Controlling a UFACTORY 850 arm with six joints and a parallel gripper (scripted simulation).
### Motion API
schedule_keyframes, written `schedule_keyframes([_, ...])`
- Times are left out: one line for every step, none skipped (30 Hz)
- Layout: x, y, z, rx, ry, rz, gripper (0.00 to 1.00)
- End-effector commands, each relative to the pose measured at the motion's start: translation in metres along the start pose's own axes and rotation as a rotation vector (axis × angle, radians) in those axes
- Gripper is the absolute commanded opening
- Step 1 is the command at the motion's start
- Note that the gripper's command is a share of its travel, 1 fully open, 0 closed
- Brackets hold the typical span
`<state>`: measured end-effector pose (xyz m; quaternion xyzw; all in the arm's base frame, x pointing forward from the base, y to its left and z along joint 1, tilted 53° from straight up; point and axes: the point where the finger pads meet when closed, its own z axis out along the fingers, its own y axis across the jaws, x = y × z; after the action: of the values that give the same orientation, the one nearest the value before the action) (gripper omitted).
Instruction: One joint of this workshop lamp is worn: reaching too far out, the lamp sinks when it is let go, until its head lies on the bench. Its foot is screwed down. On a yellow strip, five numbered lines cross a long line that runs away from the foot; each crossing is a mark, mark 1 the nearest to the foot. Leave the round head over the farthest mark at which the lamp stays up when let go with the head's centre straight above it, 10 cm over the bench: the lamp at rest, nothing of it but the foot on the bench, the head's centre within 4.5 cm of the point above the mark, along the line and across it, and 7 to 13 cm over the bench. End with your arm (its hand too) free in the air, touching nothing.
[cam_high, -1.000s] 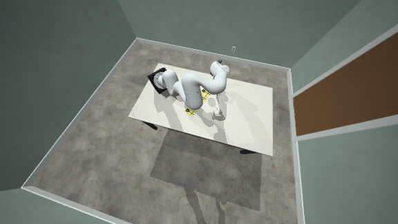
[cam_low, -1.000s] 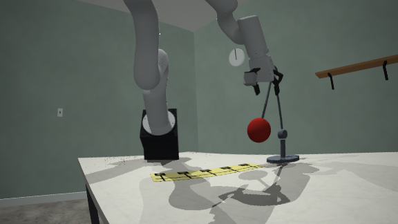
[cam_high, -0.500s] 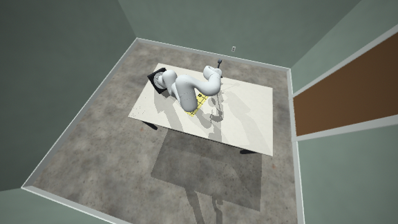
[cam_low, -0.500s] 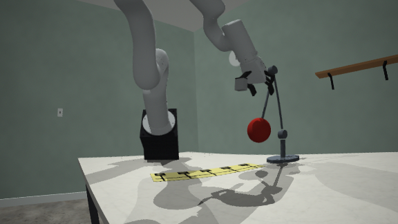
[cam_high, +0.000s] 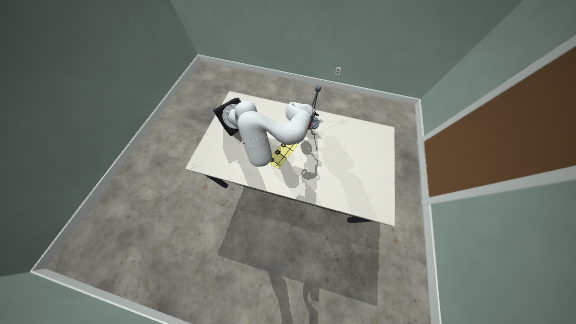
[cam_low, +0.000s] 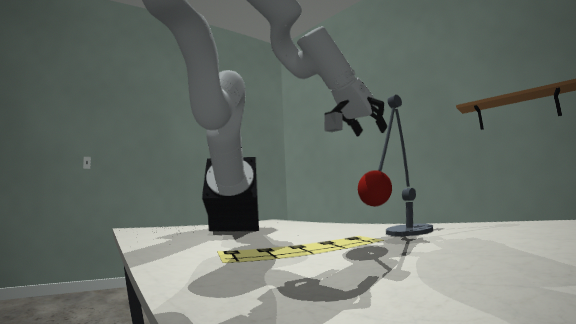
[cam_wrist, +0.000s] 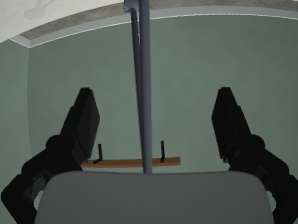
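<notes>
The lamp stands folded up on its round foot. Its two thin rods meet at a top joint. The red round head hangs free, high over the bench, near the foot end of the yellow strip. My gripper is open and tilted, just left of the top joint. In the wrist view the upper rod runs between the spread fingers, and neither finger touches it. The strip's numbered lines show in the exterior view; my arm hides part of the strip in the top view.
The robot's black base stands at the bench's back left corner. The white bench has the strip across its middle. A wooden wall shelf hangs far behind the lamp.
</notes>
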<state>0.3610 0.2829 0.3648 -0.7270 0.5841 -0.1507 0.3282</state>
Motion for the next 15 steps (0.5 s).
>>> schedule_keyframes([0.008,0.006,-0.011,0.072,-0.041,0.023,1.00])
schedule_keyframes([0.009,0.007,-0.012,0.080,-0.047,0.027,1.00])
schedule_keyframes([0.011,0.008,-0.014,0.087,-0.054,0.030,1.00])
schedule_keyframes([0.012,0.010,-0.015,0.094,-0.060,0.034,1.00])
schedule_keyframes([0.013,0.011,-0.016,0.102,-0.067,0.037,1.00])
schedule_keyframes([0.014,0.012,-0.018,0.109,-0.073,0.041,1.00])
schedule_keyframes([0.016,0.013,-0.019,0.116,-0.080,0.044,1.00])
schedule_keyframes([0.017,0.014,-0.021,0.123,-0.086,0.048,1.00])
schedule_keyframes([0.017,0.014,-0.021,0.123,-0.086,0.048,1.00])
schedule_keyframes([0.017,0.014,-0.021,0.123,-0.086,0.048,1.00])
schedule_keyframes([0.017,0.014,-0.022,0.126,-0.088,0.048,1.00])
schedule_keyframes([0.018,0.014,-0.023,0.129,-0.089,0.049,1.00])
schedule_keyframes([0.018,0.014,-0.024,0.133,-0.090,0.050,1.00])
schedule_keyframes([0.018,0.013,-0.025,0.136,-0.091,0.050,1.00])
schedule_keyframes([0.018,0.013,-0.026,0.139,-0.093,0.051,1.00])
